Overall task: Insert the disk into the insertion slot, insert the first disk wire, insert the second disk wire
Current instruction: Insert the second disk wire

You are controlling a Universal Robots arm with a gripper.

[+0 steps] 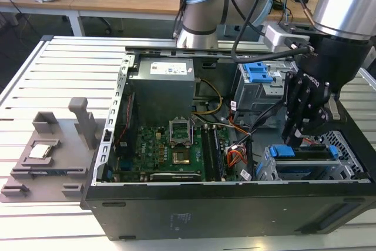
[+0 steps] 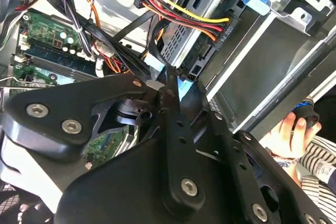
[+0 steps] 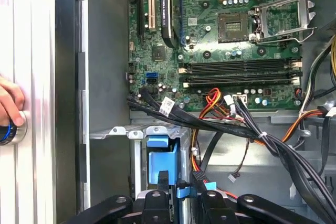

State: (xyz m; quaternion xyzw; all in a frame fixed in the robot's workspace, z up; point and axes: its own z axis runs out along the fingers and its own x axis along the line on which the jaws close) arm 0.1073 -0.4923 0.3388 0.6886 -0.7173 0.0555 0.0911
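Disk (image 1: 284,151) sits inside insertion slot (image 1: 348,145); gripper (image 1: 295,138) hangs close above its edge.

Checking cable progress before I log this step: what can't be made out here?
- Connector end of the disk, exterior view: the tool covers it.
- Which leads serve the disk, first wrist view: the cable bundle is too tangled.
- Person's hand, first wrist view: cut off by the picture's edge.

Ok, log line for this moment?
disk: seated in insertion slot | gripper: low over disk's blue carrier end | beside gripper: blue-tipped wire plug
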